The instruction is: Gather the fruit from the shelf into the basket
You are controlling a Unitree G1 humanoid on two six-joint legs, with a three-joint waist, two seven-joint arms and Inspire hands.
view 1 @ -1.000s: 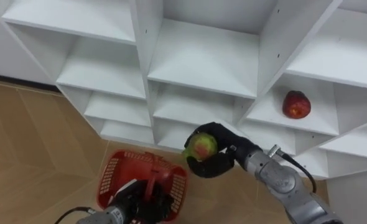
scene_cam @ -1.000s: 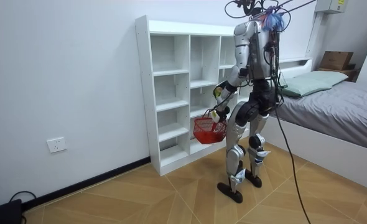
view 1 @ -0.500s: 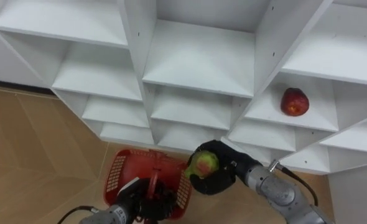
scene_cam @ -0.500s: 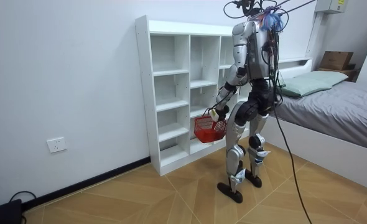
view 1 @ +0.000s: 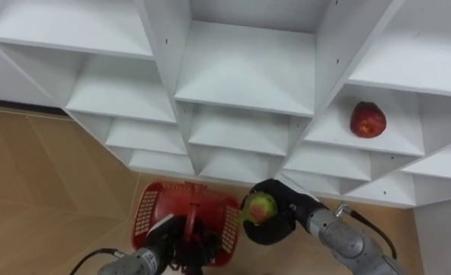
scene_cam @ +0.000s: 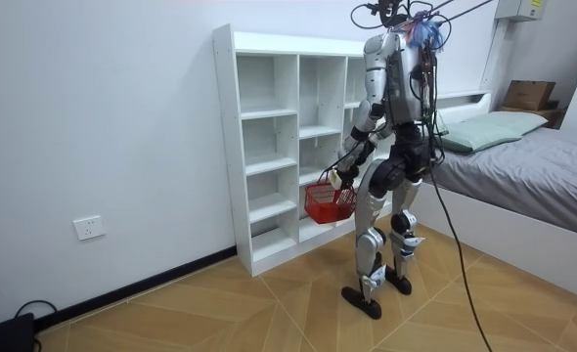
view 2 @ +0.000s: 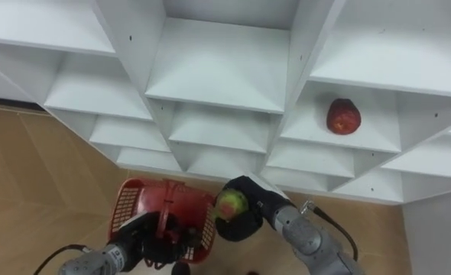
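Observation:
My right hand (view 1: 275,221) (view 2: 244,210) is shut on a green and red apple (view 1: 260,207) (view 2: 230,204), held just right of the red basket (view 1: 181,218) (view 2: 160,214) and slightly above its rim. My left hand (view 1: 172,246) (view 2: 145,241) is shut on the basket's handle. A red apple (view 1: 367,120) (view 2: 342,116) lies on a shelf of the white closet (view 1: 241,76) (scene_cam: 269,137) at the right. In the room view I stand facing the closet with the basket (scene_cam: 328,202) in front of me.
The closet's other compartments in the eye views hold nothing. Wooden floor (view 1: 42,183) runs below the closet. A bed (scene_cam: 523,166) stands at the room view's right, behind me.
My right hand has lowered with the apple, down toward the basket's right edge. The view has shifted slightly.

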